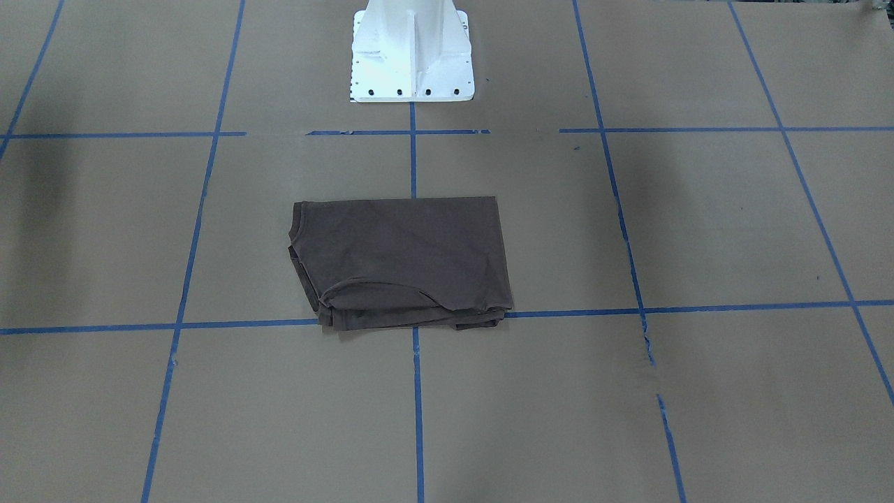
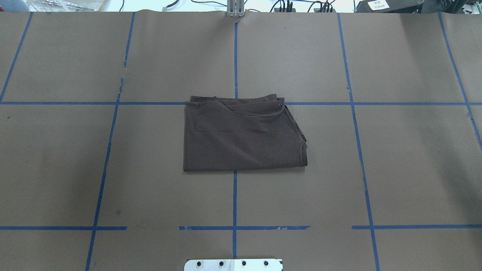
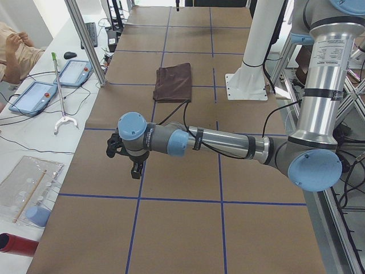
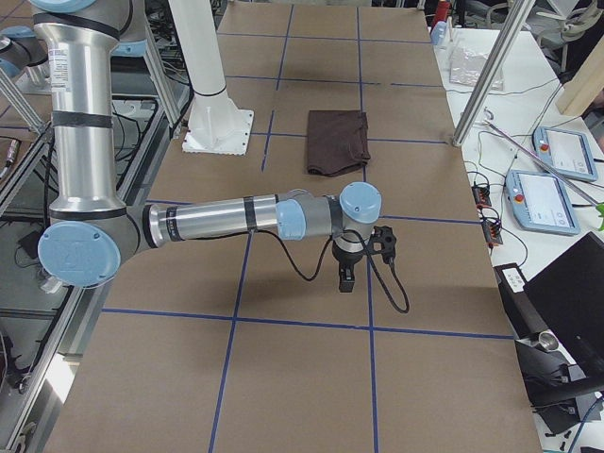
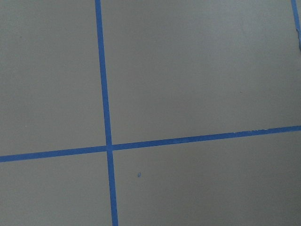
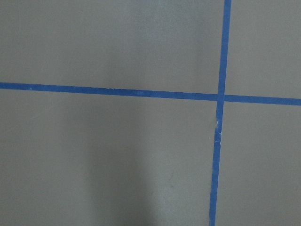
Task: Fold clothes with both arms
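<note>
The dark brown T-shirt [image 1: 401,262] lies folded into a flat rectangle at the table's middle, on a crossing of blue tape lines [image 2: 243,133]. It also shows in the exterior left view [image 3: 174,81] and the exterior right view [image 4: 338,142]. My left gripper [image 3: 128,162] hangs above the brown paper far to the shirt's left, pointing down. My right gripper [image 4: 346,274] hangs above the paper far to the shirt's right. Both show only in the side views, so I cannot tell whether they are open or shut. Neither touches the shirt. The wrist views show only paper and tape.
The white pedestal base [image 1: 412,52] stands behind the shirt. Brown paper with a blue tape grid [image 2: 361,150] covers the table. Tablets [image 3: 37,94], a grabber stick [image 3: 59,91] and a person's arm [image 3: 14,51] are on the side bench.
</note>
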`<state>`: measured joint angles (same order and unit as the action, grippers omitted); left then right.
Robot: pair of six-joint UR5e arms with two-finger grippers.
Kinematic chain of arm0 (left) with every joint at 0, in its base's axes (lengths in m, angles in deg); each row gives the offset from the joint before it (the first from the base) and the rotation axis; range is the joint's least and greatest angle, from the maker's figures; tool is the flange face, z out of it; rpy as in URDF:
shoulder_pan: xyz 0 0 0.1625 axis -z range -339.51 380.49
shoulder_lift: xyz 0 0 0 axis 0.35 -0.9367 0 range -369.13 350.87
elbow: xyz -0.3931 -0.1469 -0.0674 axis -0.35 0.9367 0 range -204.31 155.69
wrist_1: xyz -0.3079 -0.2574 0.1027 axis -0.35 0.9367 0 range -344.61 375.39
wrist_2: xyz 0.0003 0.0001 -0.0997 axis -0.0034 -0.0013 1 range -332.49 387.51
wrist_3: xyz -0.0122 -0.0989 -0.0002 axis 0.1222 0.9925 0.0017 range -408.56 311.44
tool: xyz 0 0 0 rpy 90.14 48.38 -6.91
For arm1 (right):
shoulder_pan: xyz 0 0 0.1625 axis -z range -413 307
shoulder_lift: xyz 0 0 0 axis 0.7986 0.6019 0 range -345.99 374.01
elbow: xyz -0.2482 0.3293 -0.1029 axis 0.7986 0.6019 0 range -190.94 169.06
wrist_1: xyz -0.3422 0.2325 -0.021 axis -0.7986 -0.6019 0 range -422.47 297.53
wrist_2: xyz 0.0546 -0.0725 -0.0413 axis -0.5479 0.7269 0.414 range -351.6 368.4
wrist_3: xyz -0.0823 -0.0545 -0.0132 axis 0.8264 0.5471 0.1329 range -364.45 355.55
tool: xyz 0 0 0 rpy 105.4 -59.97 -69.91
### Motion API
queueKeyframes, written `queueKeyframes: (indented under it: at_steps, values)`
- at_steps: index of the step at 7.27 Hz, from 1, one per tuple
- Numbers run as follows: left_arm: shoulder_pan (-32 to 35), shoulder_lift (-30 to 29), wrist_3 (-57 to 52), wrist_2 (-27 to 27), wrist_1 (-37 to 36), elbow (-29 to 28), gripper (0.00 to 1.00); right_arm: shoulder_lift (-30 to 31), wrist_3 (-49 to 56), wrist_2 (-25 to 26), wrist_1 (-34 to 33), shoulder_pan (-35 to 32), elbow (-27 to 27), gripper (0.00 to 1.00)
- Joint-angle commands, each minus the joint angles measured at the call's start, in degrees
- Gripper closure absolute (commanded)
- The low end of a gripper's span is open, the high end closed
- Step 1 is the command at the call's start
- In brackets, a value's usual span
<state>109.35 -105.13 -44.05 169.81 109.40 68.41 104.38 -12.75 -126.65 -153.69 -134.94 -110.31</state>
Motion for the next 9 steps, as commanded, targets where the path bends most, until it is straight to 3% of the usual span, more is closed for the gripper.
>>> queueKeyframes:
  at_steps: [1, 5, 9]
  values:
    - [0.0, 0.5, 0.1, -0.5, -0.1, 1.3, 0.00, -0.5, -0.6, 0.4, 0.1, -0.1, -0.4, 0.00]
    - [0.3, 5.4, 0.2, -0.6, -0.5, 7.1, 0.00, 1.1, -0.7, 0.2, 6.6, 0.0, -0.1, 0.00]
    - [-3.3, 5.4, 0.1, -2.3, 0.0, 7.0, 0.00, -0.6, -0.8, 0.8, 8.5, -0.1, 2.7, 0.00]
